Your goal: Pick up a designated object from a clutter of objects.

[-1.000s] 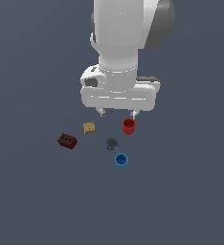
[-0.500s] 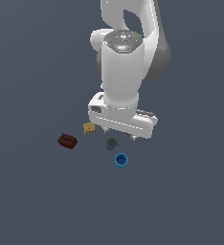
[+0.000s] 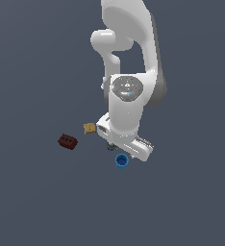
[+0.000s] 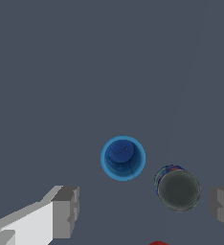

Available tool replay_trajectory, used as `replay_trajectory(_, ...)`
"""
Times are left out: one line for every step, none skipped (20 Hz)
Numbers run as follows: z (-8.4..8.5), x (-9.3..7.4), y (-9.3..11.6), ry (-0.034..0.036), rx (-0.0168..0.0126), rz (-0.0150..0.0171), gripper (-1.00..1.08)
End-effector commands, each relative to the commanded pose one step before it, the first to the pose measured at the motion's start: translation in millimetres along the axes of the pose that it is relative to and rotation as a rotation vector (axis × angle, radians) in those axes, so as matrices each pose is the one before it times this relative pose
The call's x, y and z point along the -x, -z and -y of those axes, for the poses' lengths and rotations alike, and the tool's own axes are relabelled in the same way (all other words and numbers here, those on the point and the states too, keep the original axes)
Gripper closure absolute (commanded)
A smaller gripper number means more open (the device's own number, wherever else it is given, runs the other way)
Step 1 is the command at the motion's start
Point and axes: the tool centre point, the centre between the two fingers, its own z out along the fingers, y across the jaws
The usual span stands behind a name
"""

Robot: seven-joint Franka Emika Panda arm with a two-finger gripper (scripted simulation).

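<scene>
The designated object, a small bright blue cup (image 4: 123, 158), stands upright with its mouth open toward the wrist camera. My gripper (image 4: 145, 210) is open, and its grey fingers (image 4: 66, 212) stand wide apart, short of the cup. A dark grey round piece (image 4: 178, 190) lies between the fingers, beside the cup and apart from it. In the exterior view the blue cup (image 3: 121, 160) sits just in front of the white hand (image 3: 127, 140). Only the fingertips show there.
A tan square block (image 3: 90, 128) and a dark reddish-brown brick (image 3: 67, 141) lie toward the exterior view's left of the hand. Only a sliver of the red cup (image 4: 158, 243) shows at the wrist picture's edge. The floor is plain dark grey.
The arm has come down and forward over the clutter. Its hand now covers the red cup and the dark grey piece in the exterior view. No object has moved.
</scene>
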Motion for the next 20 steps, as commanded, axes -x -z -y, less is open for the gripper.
replay_trajectory(2.36,-0.64,-18.35,-0.05347,0.00559,0.00149,-0.92)
replay_trajectory(0.71,0.01,-6.39,-0.01788,0.00215,0.00065,-0.92)
replay_trajectory(0.63,0.06,-5.96,-0.01663,0.00204,0.00054,-0.92)
replay_trajectory(0.55,0.10,-5.53,-0.01538,0.00192,0.00045,-0.92)
replay_trajectory(0.47,0.13,-5.10,-0.01414,0.00179,0.00036,-0.92)
replay_trajectory(0.41,0.15,-4.66,-0.01288,0.00165,0.00029,-0.92)
replay_trajectory(0.35,0.17,-4.23,-0.01164,0.00151,0.00023,-0.92)
replay_trajectory(0.30,0.17,-3.79,-0.01041,0.00136,0.00018,-0.92)
replay_trajectory(0.25,0.16,-3.34,-0.00918,0.00121,0.00013,-0.92)
replay_trajectory(0.20,0.15,-2.90,-0.00795,0.00105,0.00010,-0.92)
replay_trajectory(0.17,0.14,-2.46,-0.00671,0.00089,0.00007,-0.92)
replay_trajectory(0.12,0.11,-2.01,-0.00552,0.00074,0.00005,-0.92)
replay_trajectory(0.10,0.09,-1.56,-0.00427,0.00057,0.00003,-0.92)
replay_trajectory(0.09,0.10,-1.11,-0.00298,0.00040,0.00002,-0.92)
replay_trajectory(0.05,0.05,-0.67,-0.00181,0.00024,0.00001,-0.92)
replay_trajectory(-0.02,-0.02,-0.23,-0.00068,0.00009,0.00000,-0.92)
replay_trajectory(-0.27,0.20,0.85,0.00408,0.00028,0.00069,-0.92)
replay_trajectory(0.01,0.02,-0.40,0.00000,0.00000,0.00000,-0.92)
replay_trajectory(0.03,0.06,-1.19,0.00000,0.00000,0.00000,-0.92)
replay_trajectory(0.04,0.10,-1.97,0.00000,0.00000,0.00000,-0.92)
